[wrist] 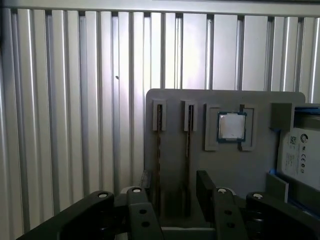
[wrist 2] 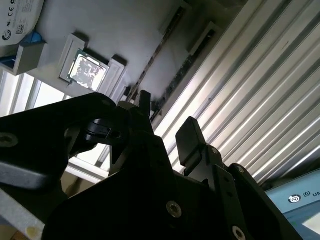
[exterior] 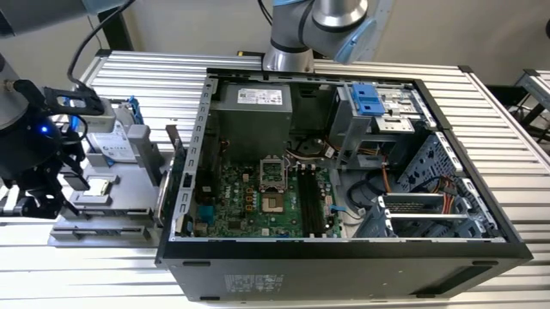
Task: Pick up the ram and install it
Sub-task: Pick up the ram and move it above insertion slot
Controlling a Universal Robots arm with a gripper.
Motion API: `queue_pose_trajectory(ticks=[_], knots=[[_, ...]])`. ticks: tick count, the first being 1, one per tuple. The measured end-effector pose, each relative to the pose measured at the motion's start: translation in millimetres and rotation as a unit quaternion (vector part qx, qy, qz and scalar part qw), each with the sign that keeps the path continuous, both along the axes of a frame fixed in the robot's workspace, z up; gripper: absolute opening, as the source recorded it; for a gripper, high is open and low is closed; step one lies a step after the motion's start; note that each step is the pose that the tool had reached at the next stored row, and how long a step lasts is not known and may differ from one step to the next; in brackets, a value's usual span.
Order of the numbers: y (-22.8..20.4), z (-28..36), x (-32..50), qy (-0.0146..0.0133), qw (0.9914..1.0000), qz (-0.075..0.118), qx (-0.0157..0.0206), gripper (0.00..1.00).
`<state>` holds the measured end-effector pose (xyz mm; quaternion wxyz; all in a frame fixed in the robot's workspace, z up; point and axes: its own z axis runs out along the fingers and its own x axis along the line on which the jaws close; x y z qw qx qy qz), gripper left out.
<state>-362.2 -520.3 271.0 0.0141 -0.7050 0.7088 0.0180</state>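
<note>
Over on the exterior view's left, the gripper (exterior: pixel 36 205) hangs above the gray holder tray (exterior: pixel 107 235), fingers (wrist: pixel 204 187) spread open, nothing in them. Two ram sticks (wrist: pixel 159 145) stand on edge in the tray's slots, just beside the CPU chip (wrist: pixel 231 126), hard drive (wrist: pixel 300 155) past that. The open PC case (exterior: pixel 344 167) sits on the table (exterior: pixel 498 109), toward the exterior view's right of the tray.
</note>
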Motion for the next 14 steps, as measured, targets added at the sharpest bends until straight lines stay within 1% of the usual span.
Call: queue_pose_trajectory(ticks=[4, 7, 9, 11, 14], knots=[[0.0, -3.3, 0.0, -0.0026, 1.00000, 0.000, 0.0001, 1.00], [0.0, -7.6, 0.0, -0.0024, 1.00000, 0.000, -0.0001, 1.00], [0.1, -10.1, -0.1, -0.0007, 1.00000, 0.000, -0.0001, 1.00], [0.1, -12.4, -0.1, 0.0025, 1.00000, 0.000, -0.0001, 1.00], [0.0, -17.7, -0.1, 0.0027, 1.00000, 0.000, -0.0001, 1.00]])
